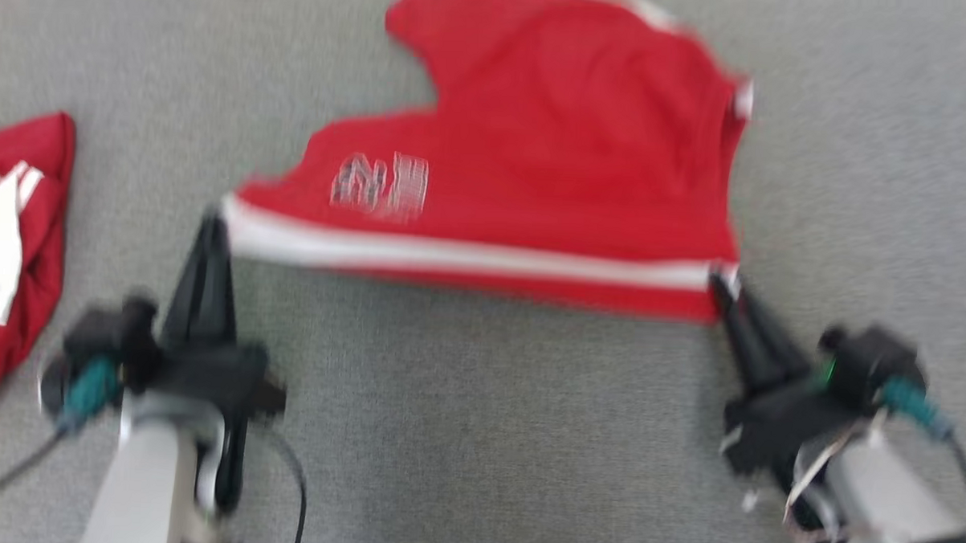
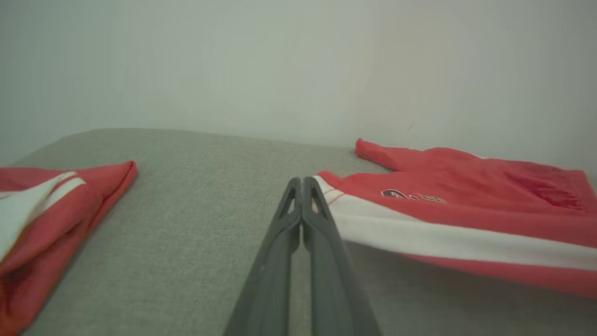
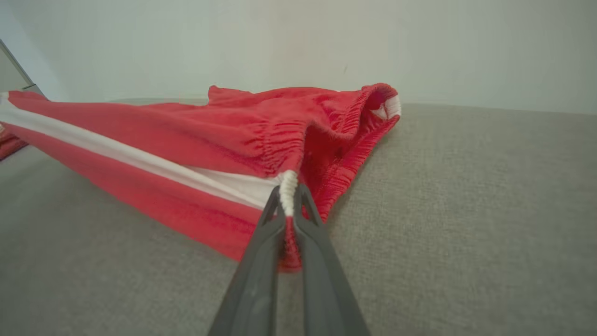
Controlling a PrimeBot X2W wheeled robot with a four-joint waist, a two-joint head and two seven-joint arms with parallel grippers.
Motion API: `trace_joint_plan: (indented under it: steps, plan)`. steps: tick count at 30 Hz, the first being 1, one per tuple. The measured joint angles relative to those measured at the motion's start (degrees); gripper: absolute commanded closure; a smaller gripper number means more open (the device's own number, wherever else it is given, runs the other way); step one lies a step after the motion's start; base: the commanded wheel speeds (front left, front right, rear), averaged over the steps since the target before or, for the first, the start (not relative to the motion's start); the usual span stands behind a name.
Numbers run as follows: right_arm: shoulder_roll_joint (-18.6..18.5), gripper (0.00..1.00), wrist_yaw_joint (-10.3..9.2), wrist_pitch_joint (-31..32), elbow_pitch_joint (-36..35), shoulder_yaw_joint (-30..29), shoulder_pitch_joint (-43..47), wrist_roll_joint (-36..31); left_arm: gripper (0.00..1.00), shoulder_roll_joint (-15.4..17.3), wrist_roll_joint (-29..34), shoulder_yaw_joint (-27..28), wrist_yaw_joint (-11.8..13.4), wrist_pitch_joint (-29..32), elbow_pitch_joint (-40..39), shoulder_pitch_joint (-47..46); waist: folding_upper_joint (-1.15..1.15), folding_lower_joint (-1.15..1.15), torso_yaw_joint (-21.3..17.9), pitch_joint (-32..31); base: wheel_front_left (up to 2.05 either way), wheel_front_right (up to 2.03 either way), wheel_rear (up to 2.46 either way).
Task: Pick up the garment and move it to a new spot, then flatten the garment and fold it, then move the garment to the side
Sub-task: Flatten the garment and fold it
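Note:
The garment [image 1: 536, 145], red shorts with a white side stripe and a pale print, is held up by its near edge over the grey surface. Its near edge runs straight between my two grippers. My left gripper [image 1: 211, 222] is shut at the hem corner. In the left wrist view the garment [image 2: 466, 214] meets the shut left gripper [image 2: 302, 181] at the tip and runs off to the right. My right gripper [image 1: 720, 280] is shut on the elastic waistband corner. In the right wrist view white and red cloth of the garment [image 3: 186, 140] is pinched between the right gripper [image 3: 289, 191] fingers.
A second red and white piece of clothing [image 1: 10, 239] lies bunched at the left edge, also seen as the red and white clothing [image 2: 42, 210] in the left wrist view. The grey cloth surface [image 1: 478, 400] stretches in front of the shorts. A pale wall [image 2: 298, 60] rises behind.

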Motion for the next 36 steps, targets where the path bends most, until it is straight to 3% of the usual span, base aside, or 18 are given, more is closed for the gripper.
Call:
trace_joint_plan:
  steps: [9, 19, 28, 36]
  plan:
    - [4.0, 1.0, 0.02, 0.0, -1.8, 3.6, 13.6, -0.2, 1.0, -1.5, 0.2, 6.7, -1.5, 0.0, 1.1, 15.6, -0.01, -0.01, -2.3, -8.2, 0.0, 0.0, 0.0]
    - [4.9, 1.0, 0.0, 0.0, -0.4, 8.6, 24.3, 0.8, 1.0, -1.7, -1.0, 8.2, -2.4, 0.0, 2.0, 29.5, -0.01, -0.01, -4.6, -18.3, 0.0, 0.0, 0.0]
    - [4.4, 1.0, 0.0, 0.0, 0.0, 9.1, 28.2, 0.8, 1.0, -1.8, -2.2, 7.0, -2.5, 0.0, 1.9, 33.3, -0.01, 0.0, -6.0, -22.4, 0.0, 0.0, 0.0]
    - [5.2, 1.0, 0.0, 0.0, -2.2, 7.6, 27.9, 1.4, 1.0, -1.7, -2.0, 5.4, -2.5, 0.0, -0.8, 30.7, 0.0, 0.01, -6.4, -21.5, 0.0, 0.0, 0.0]
